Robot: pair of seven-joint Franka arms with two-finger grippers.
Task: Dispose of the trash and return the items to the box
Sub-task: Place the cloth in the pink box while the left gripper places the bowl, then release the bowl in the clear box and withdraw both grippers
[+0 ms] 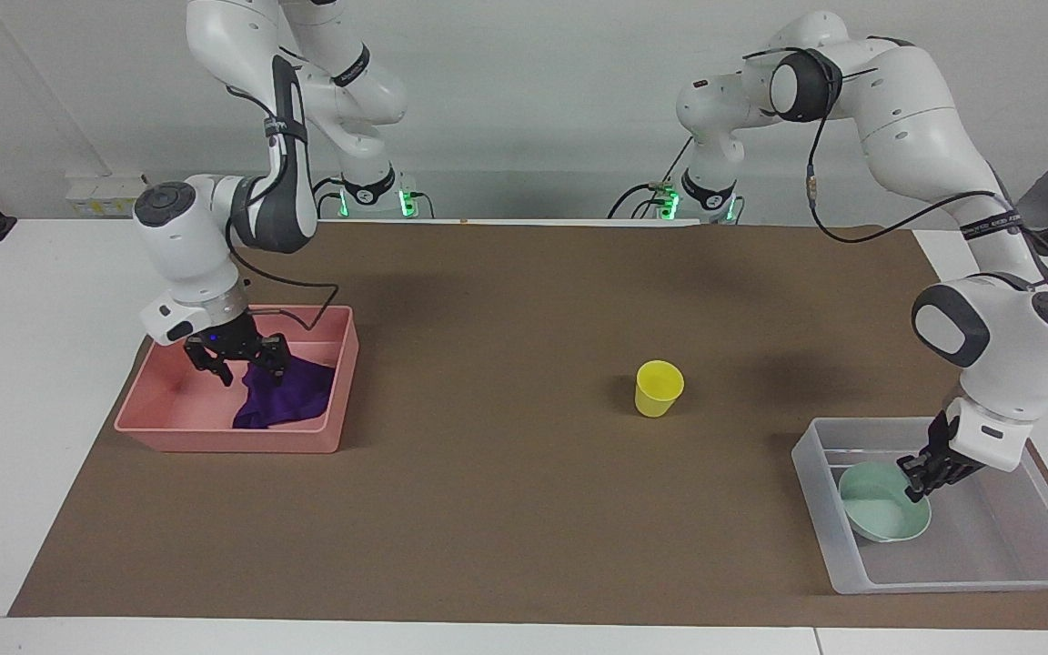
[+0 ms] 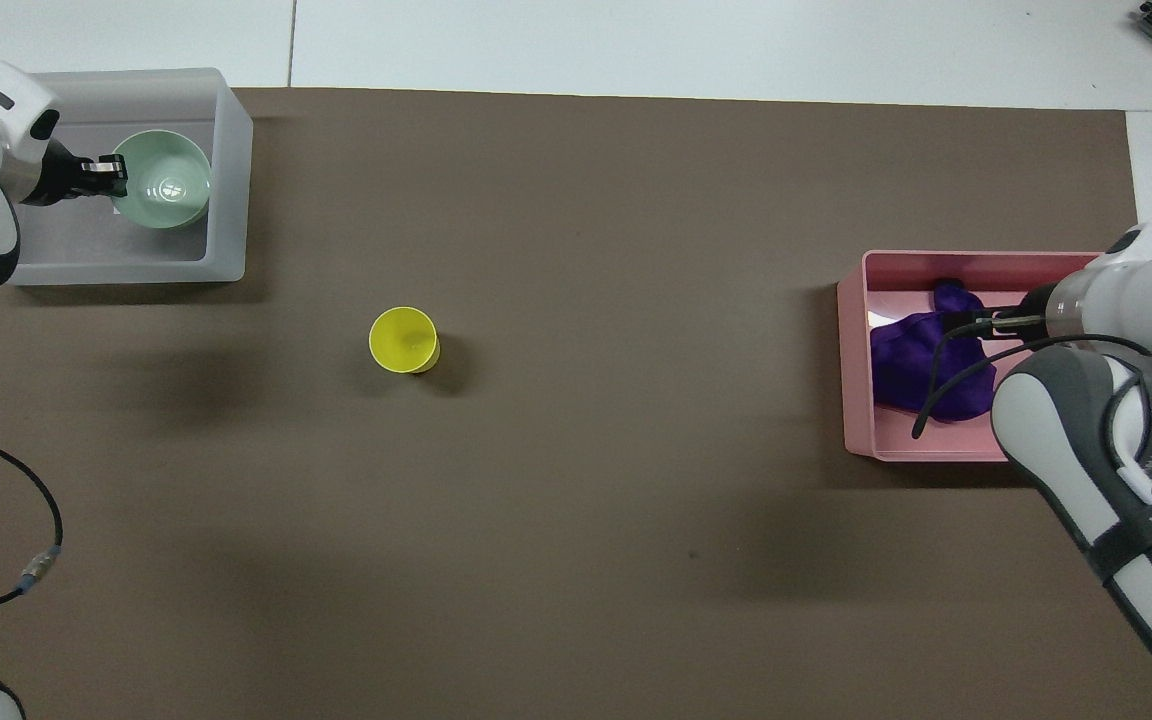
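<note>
Left gripper [image 1: 915, 485] clamped, right gripper [image 1: 237, 362] spread.

Bright even light, soft shadows, sharp

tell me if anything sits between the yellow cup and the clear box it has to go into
Nothing visible does. The yellow cup stands alone on the brown mat, with bare mat between it and the clear box. Inside the box, the mint bowl takes up only one end.

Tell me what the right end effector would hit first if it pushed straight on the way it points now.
The right end effector points down into the pink tray, open just above the purple cloth. Going straight on, it would probably meet the cloth first, then the tray's floor; the exact line is hard to judge.
</note>
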